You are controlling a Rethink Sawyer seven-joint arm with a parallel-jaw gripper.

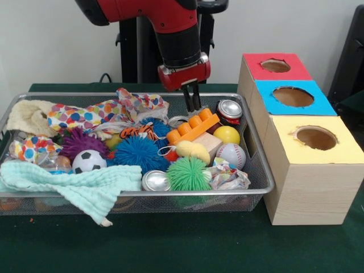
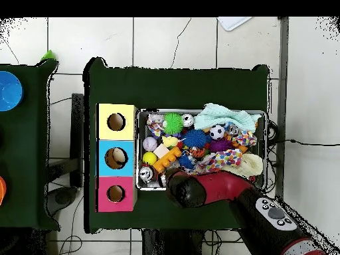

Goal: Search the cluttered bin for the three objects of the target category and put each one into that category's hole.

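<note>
The wire mesh bin is full of toys and also shows in the overhead view. My gripper hangs at the bin's back, right of centre. Its tips are just behind an orange brick and left of a silver can. The fingers stand a little apart with nothing between them. One clear crinkly plastic container lies at the bin's left, next to a soccer ball. The blue-topped box's hole is to the right of the bin. From overhead something pale shows inside that hole.
The red-topped hole and yellow-topped hole flank the blue one. A mint cloth drapes over the front rim, with a second can beside it. Dotted paper wads and spiky balls crowd the bin. The arm covers the bin's back edge from overhead.
</note>
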